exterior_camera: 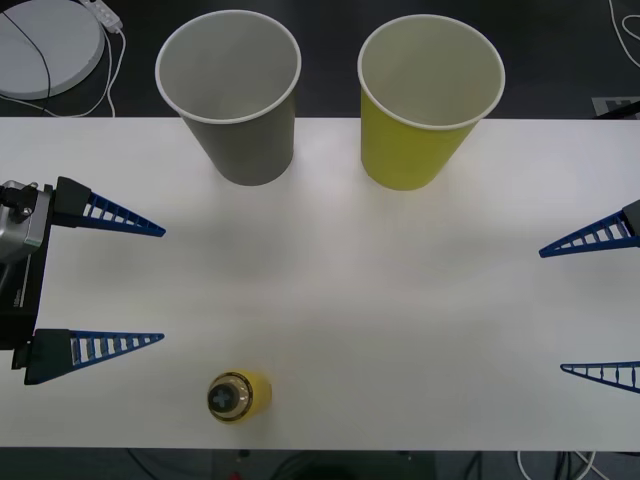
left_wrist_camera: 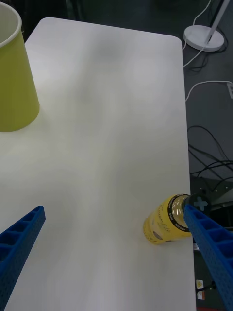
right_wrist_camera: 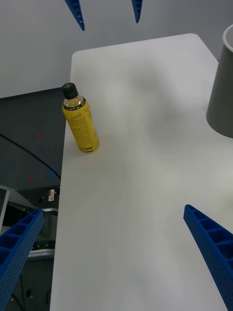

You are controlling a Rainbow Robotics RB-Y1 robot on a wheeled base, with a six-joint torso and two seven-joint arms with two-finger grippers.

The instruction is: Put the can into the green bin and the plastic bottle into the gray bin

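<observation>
The plastic bottle (exterior_camera: 240, 396) stands upright near the front edge of the white desk (exterior_camera: 350, 300), a little to the robot's left of centre, its dark cap (right_wrist_camera: 69, 89) on and its yellow body free of any contact. Both cups stand at the far edge: the gray bin (exterior_camera: 232, 95) on the left and the yellow-green bin (exterior_camera: 428, 100) to its right, close beside each other but apart, both white inside with nothing visible in them. No can is to be seen on the desk. The left pincer (exterior_camera: 130, 285) hovers at the left side, fingers spread wide, the nearer finger just up and left of the bottle; the right pincer (exterior_camera: 590, 305) hangs at the right edge, also spread, well apart from everything. The job looks to be at its start, with the bottle step first. The next move probably falls to the left arm: bring the spread fingers around the bottle's body, close gently so it does not tip off the near edge, then lift and carry it over the gray bin.
</observation>
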